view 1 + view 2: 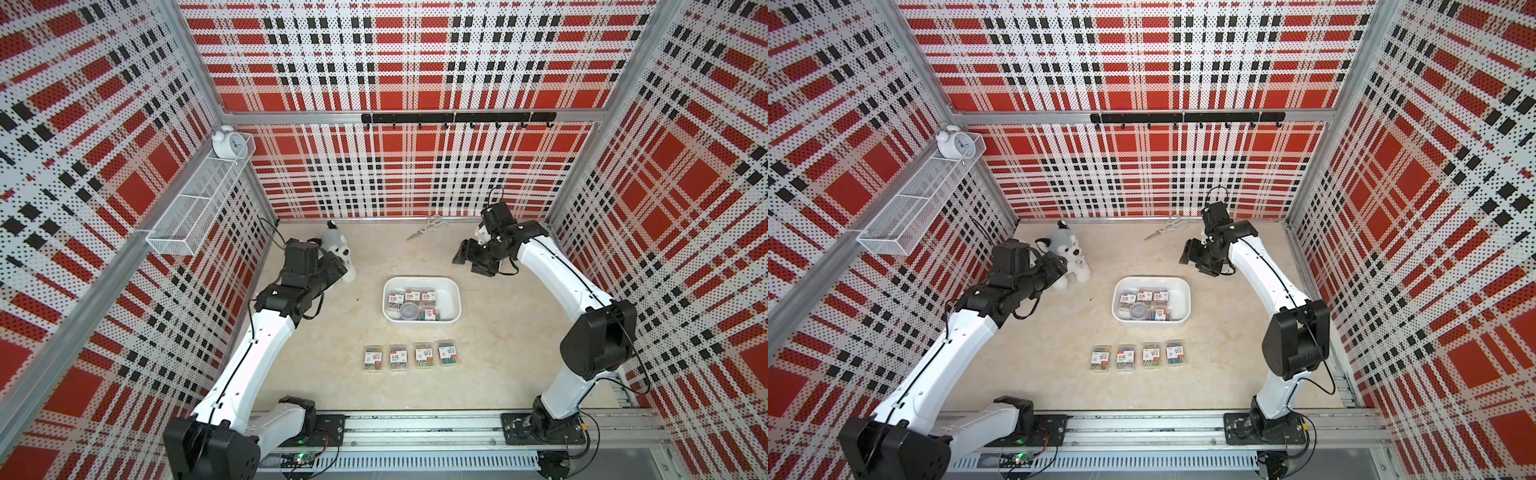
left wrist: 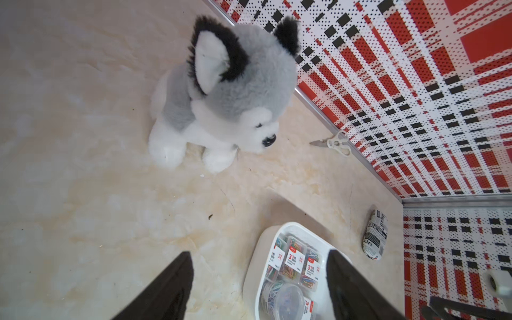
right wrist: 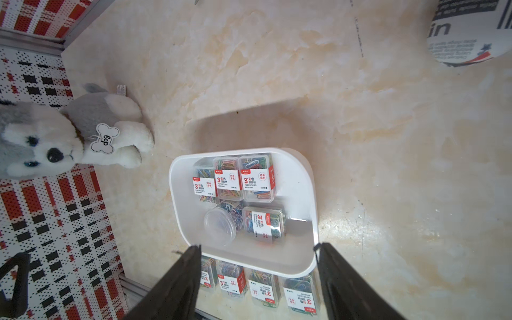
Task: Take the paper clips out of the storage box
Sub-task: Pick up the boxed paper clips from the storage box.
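Cream, marbled tabletop point(image 1: 498, 353) with a few small things spread across it.

White storage box point(image 1: 456, 300) near the middle. In front of it and apart from it, four clear cases of paper clips point(image 1: 399, 358) side by side in a row. Grey-and-white plush dog point(image 1: 1065, 253) sitting far left, scissors point(image 1: 428, 227) by the back wall, printed cylinder point(image 2: 374, 238) lying near the far right corner.

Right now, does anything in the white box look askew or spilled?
Nothing is spilled. In the storage box, three cases stand in a tidy row, but the fourth case lies turned crosswise to them, beside the round tub.
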`<action>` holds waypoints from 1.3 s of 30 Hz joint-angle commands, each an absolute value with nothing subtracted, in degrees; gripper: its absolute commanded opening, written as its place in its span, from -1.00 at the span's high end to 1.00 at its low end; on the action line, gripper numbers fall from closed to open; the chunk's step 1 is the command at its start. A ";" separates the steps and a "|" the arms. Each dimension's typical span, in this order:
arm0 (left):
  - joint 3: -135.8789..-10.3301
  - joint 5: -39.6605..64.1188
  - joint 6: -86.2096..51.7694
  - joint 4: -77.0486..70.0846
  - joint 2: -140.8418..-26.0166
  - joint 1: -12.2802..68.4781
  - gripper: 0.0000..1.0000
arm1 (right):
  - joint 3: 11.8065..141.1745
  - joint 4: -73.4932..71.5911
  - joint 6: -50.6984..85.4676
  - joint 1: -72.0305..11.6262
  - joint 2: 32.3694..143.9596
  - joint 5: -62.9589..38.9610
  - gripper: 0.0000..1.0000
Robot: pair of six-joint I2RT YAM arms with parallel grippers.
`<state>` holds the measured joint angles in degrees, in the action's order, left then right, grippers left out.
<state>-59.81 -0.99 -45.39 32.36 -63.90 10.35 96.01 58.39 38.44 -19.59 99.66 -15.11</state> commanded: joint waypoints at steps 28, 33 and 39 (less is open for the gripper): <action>-54.79 2.81 -45.05 28.31 -59.91 7.78 -0.56 | 104.46 64.88 34.80 -34.75 117.54 -6.99 -0.40; -54.24 2.64 -44.82 29.04 -58.94 7.76 -0.57 | 109.39 66.75 34.56 -34.80 121.98 -4.05 -0.40; -53.45 2.45 -45.24 28.92 -58.45 7.73 -0.57 | 110.85 67.82 35.57 -35.07 125.18 -3.33 -0.38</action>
